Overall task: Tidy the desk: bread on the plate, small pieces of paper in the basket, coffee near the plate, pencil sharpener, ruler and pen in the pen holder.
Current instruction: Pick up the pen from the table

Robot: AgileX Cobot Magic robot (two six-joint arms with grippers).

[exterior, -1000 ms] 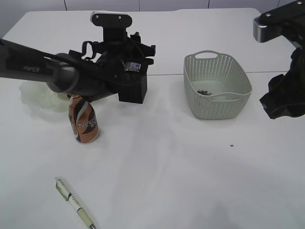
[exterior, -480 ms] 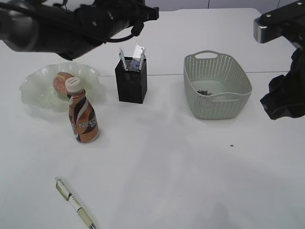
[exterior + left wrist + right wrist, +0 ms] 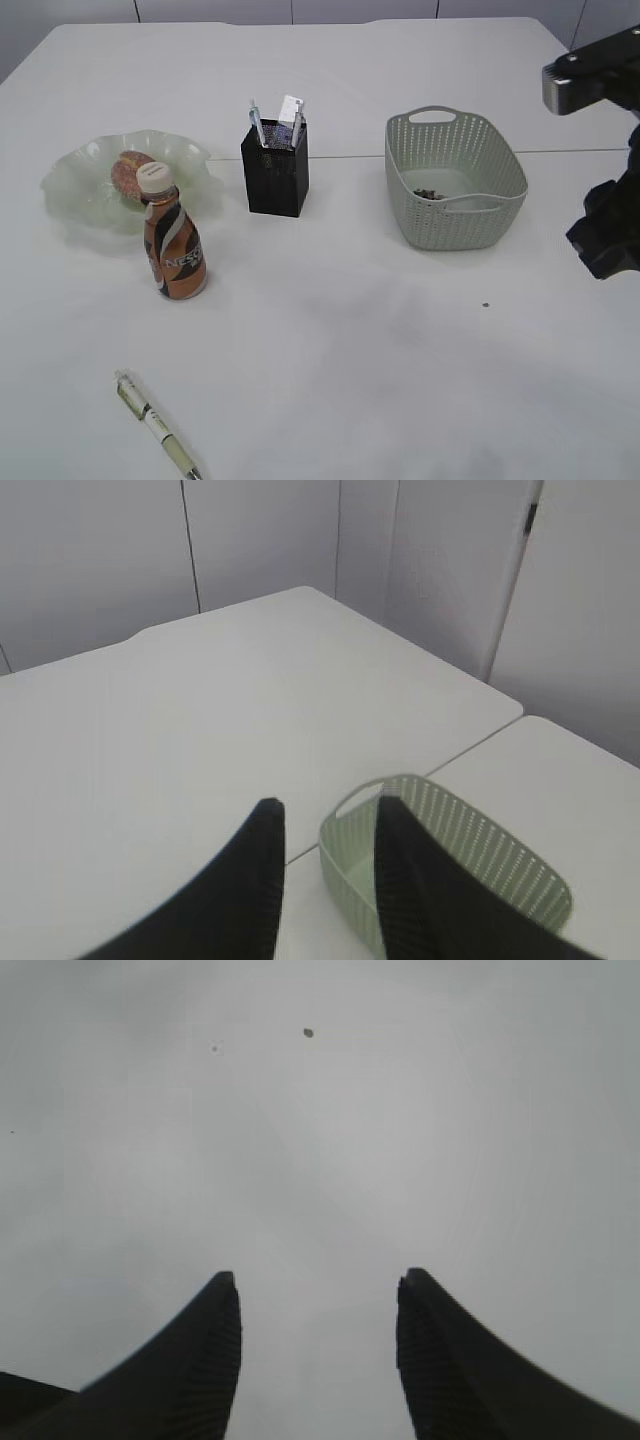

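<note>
Left arm has lifted clear of the pen holder [image 3: 275, 170], left fingers [image 3: 265, 845] parted and empty, right fingers [image 3: 225, 1310] likewise open; pen [image 3: 157, 425] remains on tabletop [image 3: 400, 360].

perforated plastic basket [image 3: 455, 180], matt table [image 3: 350, 350]

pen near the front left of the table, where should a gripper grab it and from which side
Grip the pen around the middle of its barrel, coming straight down from above. It lies flat on the table on a diagonal with bare surface all around, so the jaws should probably close across its narrow width, turned square to that diagonal.
</note>
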